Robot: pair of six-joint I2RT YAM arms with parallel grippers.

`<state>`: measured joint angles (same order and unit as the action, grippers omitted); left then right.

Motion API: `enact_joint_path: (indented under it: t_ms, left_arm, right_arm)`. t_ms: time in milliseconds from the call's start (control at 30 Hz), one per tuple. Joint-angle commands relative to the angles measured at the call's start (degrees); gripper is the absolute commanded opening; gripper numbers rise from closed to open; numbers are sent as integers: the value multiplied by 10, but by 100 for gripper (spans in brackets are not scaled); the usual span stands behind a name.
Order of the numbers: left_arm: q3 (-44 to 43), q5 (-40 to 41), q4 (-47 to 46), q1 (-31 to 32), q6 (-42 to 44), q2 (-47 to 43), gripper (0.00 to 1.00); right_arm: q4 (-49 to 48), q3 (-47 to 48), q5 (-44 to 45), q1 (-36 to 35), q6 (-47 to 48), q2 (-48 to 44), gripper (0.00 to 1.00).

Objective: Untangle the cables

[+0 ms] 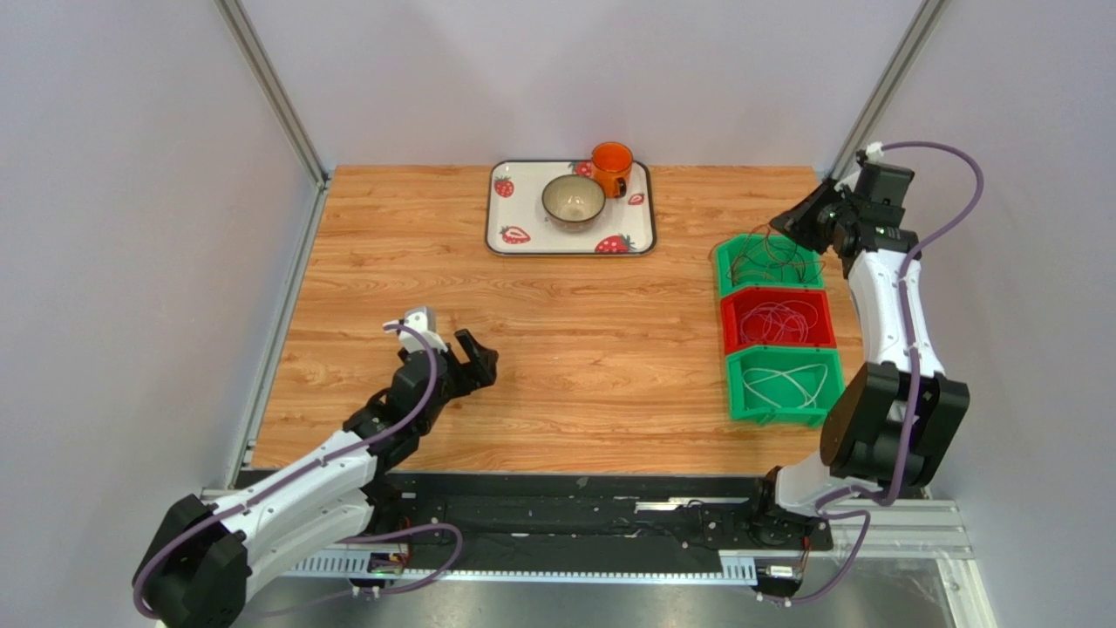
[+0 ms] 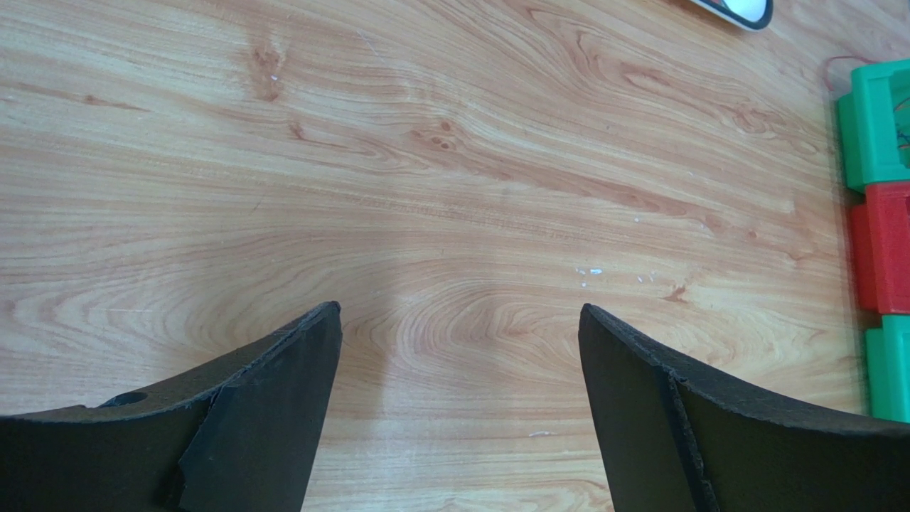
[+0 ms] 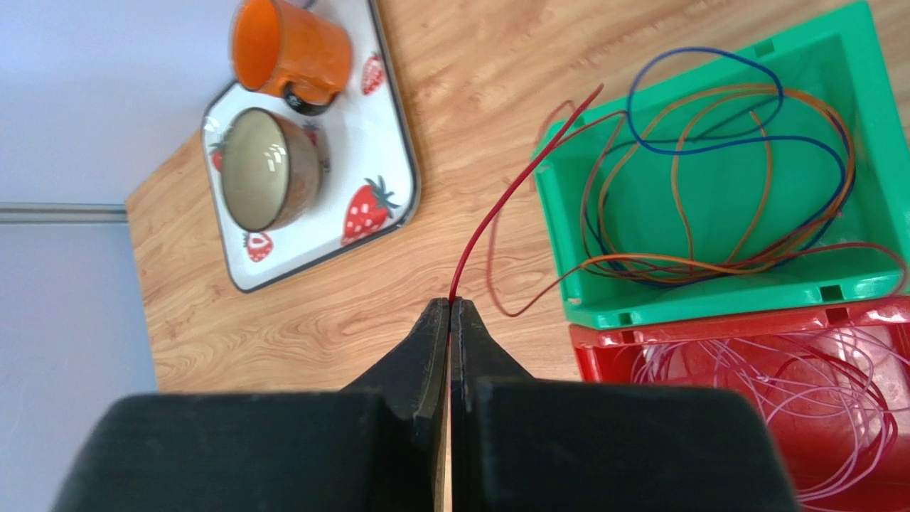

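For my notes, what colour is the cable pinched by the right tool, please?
The cable is red, clearest in the right wrist view.

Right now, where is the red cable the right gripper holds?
Right wrist view, centre: the red cable runs up from the shut right gripper, between the strawberry tray, left, and the green bin, right.

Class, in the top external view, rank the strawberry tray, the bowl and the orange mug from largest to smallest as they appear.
1. strawberry tray
2. bowl
3. orange mug, only slightly smaller than the bowl
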<state>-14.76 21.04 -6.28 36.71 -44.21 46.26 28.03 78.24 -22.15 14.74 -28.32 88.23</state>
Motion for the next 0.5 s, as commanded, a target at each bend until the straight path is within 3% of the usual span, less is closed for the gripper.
enact_joint_path:
  t_ms: [0, 100, 300, 467]
  left_arm:
    - [-26, -6, -21, 1, 13, 3, 89]
    - [-23, -5, -20, 0, 12, -1, 90]
    - [-21, -6, -21, 0, 11, -6, 89]
    - [-16, -5, -19, 1, 11, -16, 89]
  right_arm:
    - [-60, 15, 28, -6, -3, -98, 0]
    - [-59, 10, 101, -7, 1, -175, 0]
    - [-3, 8, 187, -9, 12, -230, 0]
    - [1, -31, 180, -9, 17, -238, 0]
